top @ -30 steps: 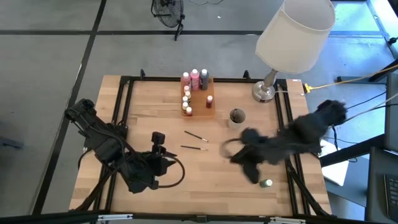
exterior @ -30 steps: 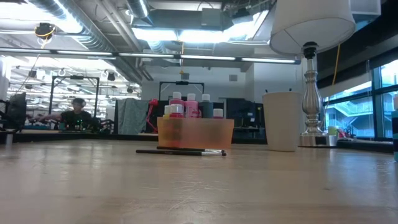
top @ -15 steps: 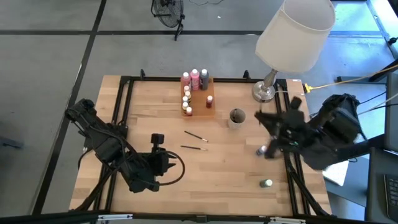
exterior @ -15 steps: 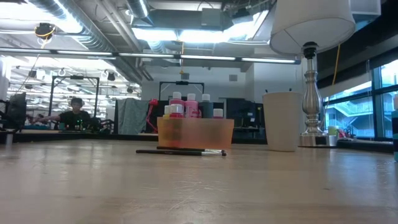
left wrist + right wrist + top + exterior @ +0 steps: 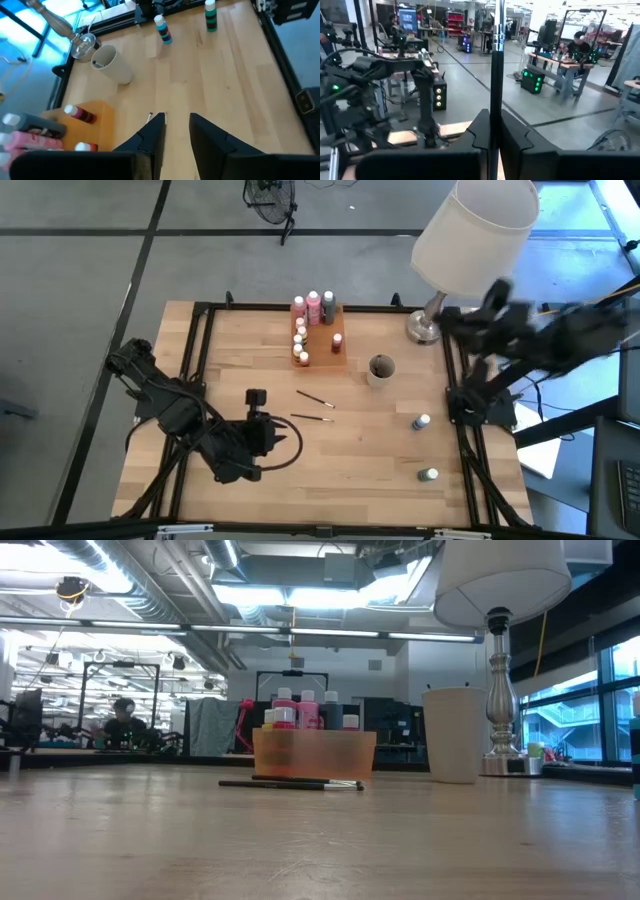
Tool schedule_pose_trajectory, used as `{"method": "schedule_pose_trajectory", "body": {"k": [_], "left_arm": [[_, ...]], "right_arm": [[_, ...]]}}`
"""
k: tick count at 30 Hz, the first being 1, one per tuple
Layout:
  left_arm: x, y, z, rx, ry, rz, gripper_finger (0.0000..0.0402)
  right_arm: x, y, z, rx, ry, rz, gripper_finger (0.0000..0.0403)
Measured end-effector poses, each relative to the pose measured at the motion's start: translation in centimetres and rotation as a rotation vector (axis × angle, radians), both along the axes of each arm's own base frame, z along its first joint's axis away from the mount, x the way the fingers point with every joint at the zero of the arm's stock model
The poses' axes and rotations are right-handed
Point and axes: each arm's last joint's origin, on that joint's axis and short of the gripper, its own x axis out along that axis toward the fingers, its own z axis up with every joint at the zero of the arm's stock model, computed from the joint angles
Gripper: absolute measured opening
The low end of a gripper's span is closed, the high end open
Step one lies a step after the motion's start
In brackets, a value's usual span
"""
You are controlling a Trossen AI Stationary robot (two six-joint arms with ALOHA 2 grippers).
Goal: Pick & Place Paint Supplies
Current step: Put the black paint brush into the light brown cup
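Note:
Several small paint bottles stand in the orange tray [image 5: 320, 332] at the table's far middle; the tray also shows in the low view [image 5: 315, 752]. Two thin dark paintbrushes [image 5: 314, 408] lie on the wood near the tray. A blue bottle [image 5: 421, 422] and a green bottle [image 5: 428, 475] stand upright at the near right. My left gripper [image 5: 177, 131] is open and empty, well above the table just left of the brushes [image 5: 256, 397]. My right gripper [image 5: 493, 131] is raised at the table's right edge beside the lamp [image 5: 455, 320], fingers together, pointing level across the table.
A round grey cup [image 5: 381, 368] stands right of the tray. A lamp with a white shade [image 5: 470, 230] stands at the far right corner. A black rail frame [image 5: 200, 360] runs along the table's edges. Bare wood lies between the brushes and the two loose bottles.
My right arm has risen from well above the table's near right part and swung up toward the right and far edges, beside the lamp. The blue bottle, hidden under that arm a second ago, now stands in the open.

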Motion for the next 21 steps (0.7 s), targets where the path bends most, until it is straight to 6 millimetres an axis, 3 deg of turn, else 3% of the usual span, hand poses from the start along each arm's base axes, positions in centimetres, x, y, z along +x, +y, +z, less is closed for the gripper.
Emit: {"method": "schedule_pose_trajectory", "body": {"k": [4,9,11,15,21], "left_arm": [[0.1,0.9,0.2,0.054,0.022,-0.019,0.0084],[-0.9,3.3,1.1,0.064,0.047,0.034,0.0082],[-0.9,4.1,1.2,0.065,0.059,0.052,0.0082],[-0.7,5.4,1.3,0.059,0.087,0.065,0.0084],[0.0,6.6,1.2,0.013,0.141,0.045,0.0082]], "right_arm": [[-4.7,-2.2,0.3,0.01,0.041,0.0,0.0017],[-8.4,-4.8,-2.4,0.101,0.155,-0.007,0.0017],[-8.9,-5.2,-3.6,0.156,0.159,-0.047,0.0017],[-8.0,-3.8,-6.0,0.109,0.191,-0.034,0.0017],[-8.7,-4.0,-11.2,0.16,0.158,-0.088,0.0017]]}}
